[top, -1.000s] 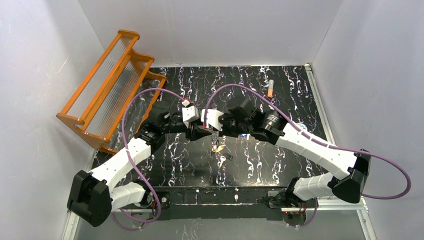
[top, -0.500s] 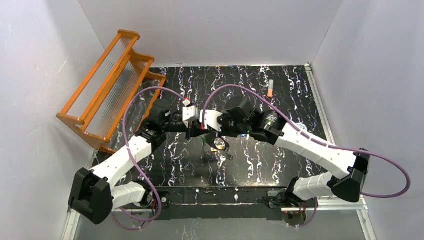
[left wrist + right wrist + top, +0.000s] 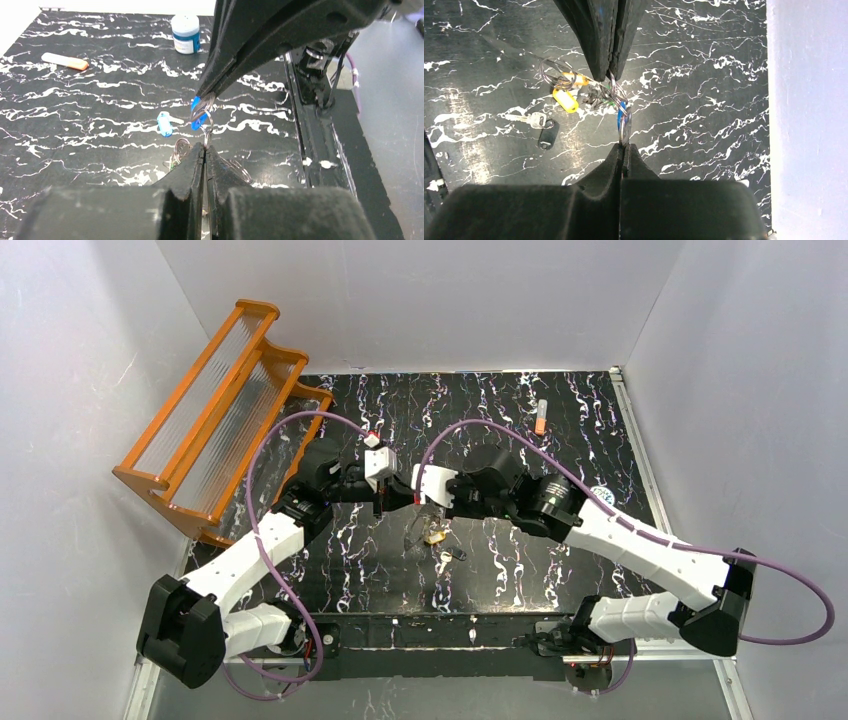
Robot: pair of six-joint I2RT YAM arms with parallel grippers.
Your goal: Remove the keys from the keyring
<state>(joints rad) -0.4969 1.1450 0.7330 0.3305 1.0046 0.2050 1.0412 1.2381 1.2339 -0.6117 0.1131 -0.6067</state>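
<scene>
My left gripper (image 3: 205, 148) is shut on a thin wire ring of the keyring (image 3: 549, 71), a grey loop hanging off to the side. Facing it, my right gripper (image 3: 624, 146) is shut on the blade of a blue-headed key (image 3: 622, 117) still linked to that ring. Both grippers meet tip to tip above the mat, the left gripper (image 3: 398, 502) just left of the right gripper (image 3: 420, 506). Below them dangles the bunch (image 3: 432, 532), with a green-headed key; a yellow-headed key (image 3: 565, 101) and an orange one (image 3: 575, 78) lie on the mat.
Loose on the black marbled mat lie a blue-headed key (image 3: 164, 123), a silver key (image 3: 531, 119) and a small black tag (image 3: 546, 134). An orange rack (image 3: 225, 400) stands back left. An orange-and-white tube (image 3: 541, 417) and a blue-and-white jar (image 3: 185, 33) sit farther off.
My left gripper has closed from partly open onto the wire ring. The right arm shifted slightly right while staying shut on the blue key, and the bunch swung a little.
</scene>
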